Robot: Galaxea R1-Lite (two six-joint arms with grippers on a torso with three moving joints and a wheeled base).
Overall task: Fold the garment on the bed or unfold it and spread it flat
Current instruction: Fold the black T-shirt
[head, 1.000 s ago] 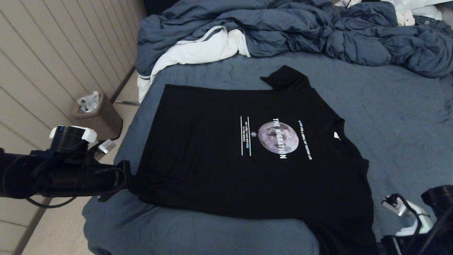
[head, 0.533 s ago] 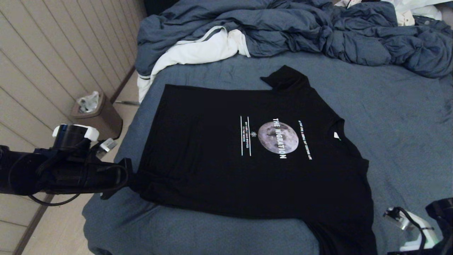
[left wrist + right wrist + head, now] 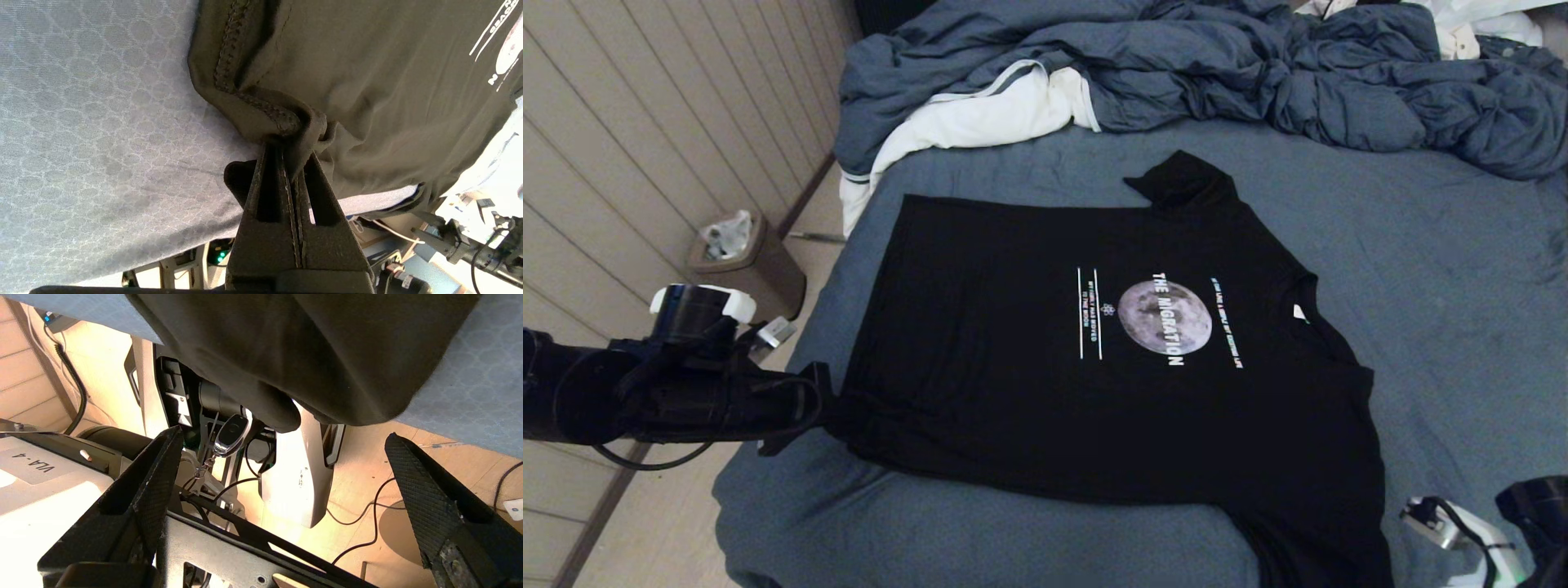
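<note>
The garment (image 3: 1029, 384), a black T-shirt with a grey moon print, lies face up and mostly flat on the bed (image 3: 1437, 245), its collar toward the right. My left gripper (image 3: 827, 412) is at the near left hem corner. The left wrist view has the left gripper (image 3: 292, 157) shut on a bunched fold of the garment's hem (image 3: 261, 112). My right gripper (image 3: 282, 437) stands open below the bed's near edge with nothing between its fingers. The garment's near sleeve (image 3: 310, 351) hangs over that edge just above it.
A rumpled blue-grey duvet (image 3: 1217, 73) and a white cloth (image 3: 980, 118) fill the far end of the bed. A brown waste bin (image 3: 747, 265) stands on the floor by the panelled wall at the left. Robot base parts and cables (image 3: 367, 514) lie under the right gripper.
My left arm has crept slightly farther and to the right, still holding the hem corner. The right arm has sunk lower at the bottom right edge of the head view.
</note>
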